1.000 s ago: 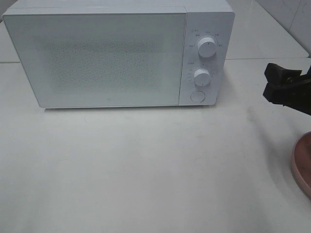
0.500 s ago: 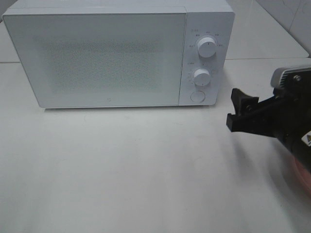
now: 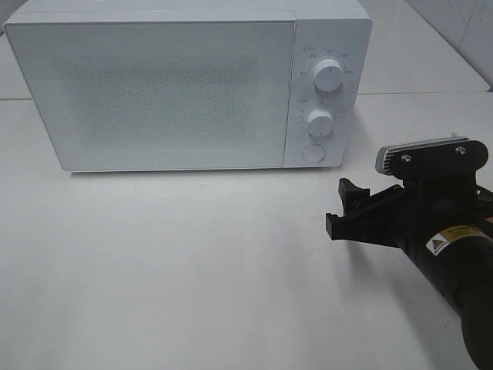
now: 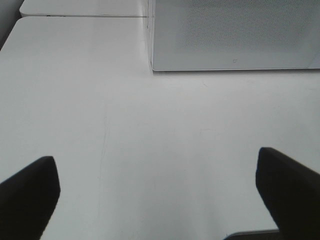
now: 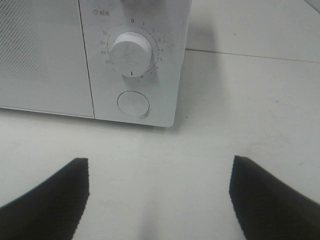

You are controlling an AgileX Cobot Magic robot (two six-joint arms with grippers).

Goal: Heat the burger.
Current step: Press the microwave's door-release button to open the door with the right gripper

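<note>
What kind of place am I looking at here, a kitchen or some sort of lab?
Likely a lab mock-up of a kitchen: a white microwave sits on a plain white table, with a tiled wall behind and a black robot gripper nearby.

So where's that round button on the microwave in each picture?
Exterior high: round button, low at the microwave's right end.
Left wrist: not in it.
Right wrist: the button sits just under the lower knob.
Shared landmark: the microwave's speckled door.

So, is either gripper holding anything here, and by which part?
Nothing is held: the left gripper and the right gripper both have open, empty jaws.
</note>
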